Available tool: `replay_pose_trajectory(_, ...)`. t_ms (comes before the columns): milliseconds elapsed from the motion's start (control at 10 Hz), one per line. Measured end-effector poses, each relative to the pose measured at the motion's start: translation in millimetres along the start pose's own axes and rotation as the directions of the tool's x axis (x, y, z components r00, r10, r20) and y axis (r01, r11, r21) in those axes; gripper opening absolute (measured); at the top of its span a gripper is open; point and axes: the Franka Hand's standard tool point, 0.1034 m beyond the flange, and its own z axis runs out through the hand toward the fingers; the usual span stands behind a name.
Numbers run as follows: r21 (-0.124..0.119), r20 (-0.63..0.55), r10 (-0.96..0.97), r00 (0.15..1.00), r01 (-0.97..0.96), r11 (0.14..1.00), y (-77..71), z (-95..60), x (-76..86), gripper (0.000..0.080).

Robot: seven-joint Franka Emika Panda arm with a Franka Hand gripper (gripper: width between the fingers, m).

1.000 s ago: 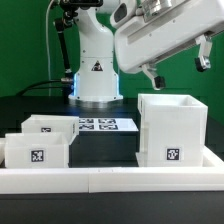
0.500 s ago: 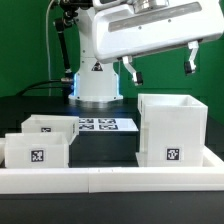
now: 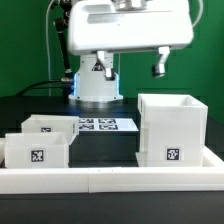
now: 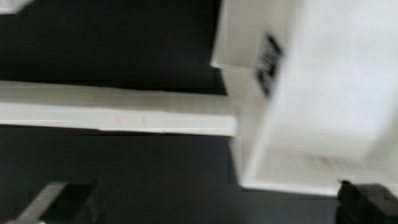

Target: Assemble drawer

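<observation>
My gripper (image 3: 131, 68) hangs high above the table, open and empty, with its two fingers (image 3: 160, 66) spread wide. The tall white drawer box (image 3: 170, 130) stands open-topped on the exterior view's right, well below the gripper. Two smaller white drawer trays (image 3: 42, 142) stand on the exterior view's left. In the blurred wrist view the gripper (image 4: 217, 205) shows only its dark fingertips (image 4: 63, 203), with the box (image 4: 320, 90) lying under one of them.
A long white rail (image 3: 110, 180) runs along the front of the table and shows in the wrist view (image 4: 107, 106). The marker board (image 3: 105, 125) lies at the robot's base (image 3: 97, 85). The table top is black.
The gripper has swung toward the exterior view's left and turned from a tilt to level. It stays open. The parts on the table have not moved.
</observation>
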Motion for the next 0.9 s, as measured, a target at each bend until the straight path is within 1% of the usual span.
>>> replay_pose_trajectory(200, -0.016, 0.018, -0.066, 0.998, 0.066, 0.998, 39.9, 0.5, -16.0, 0.0649)
replay_pose_trajectory(300, -0.002, 0.045, -0.066, 0.997, 0.067, 0.998, 50.2, 3.1, -20.0, 0.0649)
replay_pose_trajectory(400, -0.002, 0.044, -0.057, 0.997, 0.057, 0.998, 51.2, 3.4, -18.9, 0.0649)
replay_pose_trajectory(500, 0.008, 0.062, -0.049, 0.997, 0.048, 0.999, 47.8, 4.4, -20.6, 0.0649)
replay_pose_trajectory(600, 0.045, 0.162, -0.037, 0.986, 0.03, 0.999, 38.1, 4.7, -24.6, 0.0649)
replay_pose_trajectory(700, 0.067, 0.22, -0.049, 0.974, 0.035, 0.997, 37.8, 4.9, -23.5, 0.0649)
replay_pose_trajectory(900, 0.114, 0.337, -0.054, 0.94, 0.016, 0.993, 46.3, 16.1, -32.9, 0.0649)
